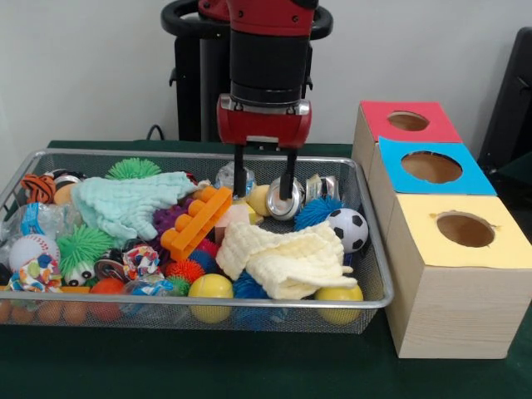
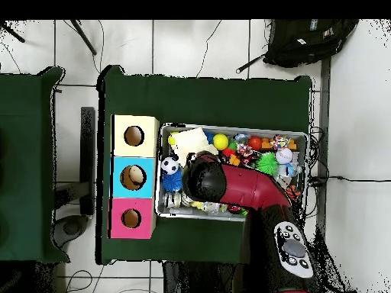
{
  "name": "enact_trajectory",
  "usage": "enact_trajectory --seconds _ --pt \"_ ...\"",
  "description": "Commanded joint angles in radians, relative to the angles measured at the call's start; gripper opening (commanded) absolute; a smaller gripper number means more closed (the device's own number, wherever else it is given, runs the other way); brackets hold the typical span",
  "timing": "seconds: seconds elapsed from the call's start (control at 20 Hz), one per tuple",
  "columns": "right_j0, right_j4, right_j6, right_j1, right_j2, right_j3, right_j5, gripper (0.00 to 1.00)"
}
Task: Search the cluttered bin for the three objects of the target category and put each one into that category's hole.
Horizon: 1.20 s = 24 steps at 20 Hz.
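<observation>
Wire mesh bin (image 1: 370, 249): sits on the green-covered bench (image 1: 249, 366), filled with mixed toys and cloths.

Claw (image 1: 264, 184): hangs from the red and black arm (image 1: 268, 58) over the back centre of the bin. Two dark fingers (image 1: 239, 176) point down, spread apart; nothing sits between them. The finger on the picture's right comes down in front of a crushed silver can (image 1: 285, 202); whether they touch cannot be told.

Cans: a second crushed can (image 1: 320, 188) lies just beside the first, against the bin's back wall.

Cloths: a mint green cloth (image 1: 129, 202) lies at left centre; a pale yellow cloth (image 1: 287, 258) is draped over the toys at front right.

Other contents: orange building block (image 1: 198, 221), tilted, at centre; soccer ball (image 1: 348, 228) at right; baseball (image 1: 32, 248) at left; two yellow balls (image 1: 210, 288) at the front wall; green spiky ball (image 1: 81, 244) by the baseball; blue spiky ball (image 1: 316, 211) beside the soccer ball.

Boxes: three wooden boxes stand in a row just beside the bin, each with a round hole on top. Red-topped box (image 1: 407, 122) farthest back, blue-topped box (image 1: 431, 166) in the middle, yellow-topped box (image 1: 464, 231) nearest the camera.

Overhead view: the arm (image 2: 244, 187) covers the bin's middle (image 2: 233, 133); the claw itself is hidden beneath it.
</observation>
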Motion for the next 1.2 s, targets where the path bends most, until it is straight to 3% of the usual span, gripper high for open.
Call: enact_trajectory --seconds 0.05,0.7,1.2 --pt "-0.021 -0.055 0.135 0.072 0.033 0.11 -0.097 1.0" --pt "-0.016 -0.075 0.147 0.105 0.005 0.187 -0.174 1.0" --pt "-0.028 -0.102 0.154 0.197 0.001 0.196 -0.262 1.0"
